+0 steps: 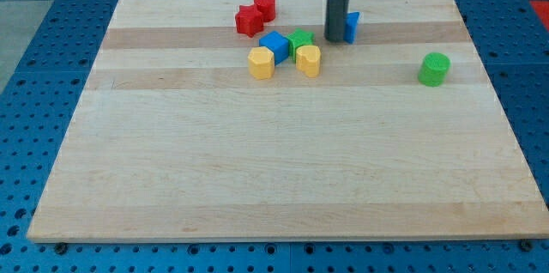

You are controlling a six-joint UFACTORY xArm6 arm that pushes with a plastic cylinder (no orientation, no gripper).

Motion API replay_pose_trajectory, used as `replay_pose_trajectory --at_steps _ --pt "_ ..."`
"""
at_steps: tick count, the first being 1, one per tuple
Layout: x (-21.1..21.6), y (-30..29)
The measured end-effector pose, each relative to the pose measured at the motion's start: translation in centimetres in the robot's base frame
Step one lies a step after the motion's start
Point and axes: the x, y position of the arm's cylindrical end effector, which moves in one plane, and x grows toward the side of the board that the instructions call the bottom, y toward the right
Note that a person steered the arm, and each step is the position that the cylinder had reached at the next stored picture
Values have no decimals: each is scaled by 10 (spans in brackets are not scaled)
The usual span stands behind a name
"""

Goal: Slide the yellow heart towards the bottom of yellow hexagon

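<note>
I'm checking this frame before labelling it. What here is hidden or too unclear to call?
- Blue block, camera view: mostly hidden behind my rod, so its shape is unreadable.
- My tip: whether it touches that blue block cannot be told.
- Green block: partly covered by the blue cube and yellow heart.
- Rod's upper part: cut off by the view's top.

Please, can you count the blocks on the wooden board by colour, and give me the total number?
Red: 2, the red star-like block and the red cylinder.
Blue: 2, the blue cube and the blue block partly hidden behind my tip.
Green: 2, the green block and the green cylinder.
Yellow: 2, the yellow hexagon and the yellow heart.
Total: 8
</note>
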Motion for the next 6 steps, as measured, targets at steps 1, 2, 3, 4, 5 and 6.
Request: replay_pose_trajectory --at_steps 1,2,3,4,5,6 --pt "10 3" --pt "16 -3" --pt "29 -18" --pt "43 -37" --pt "50 -58" --pt "61 -75"
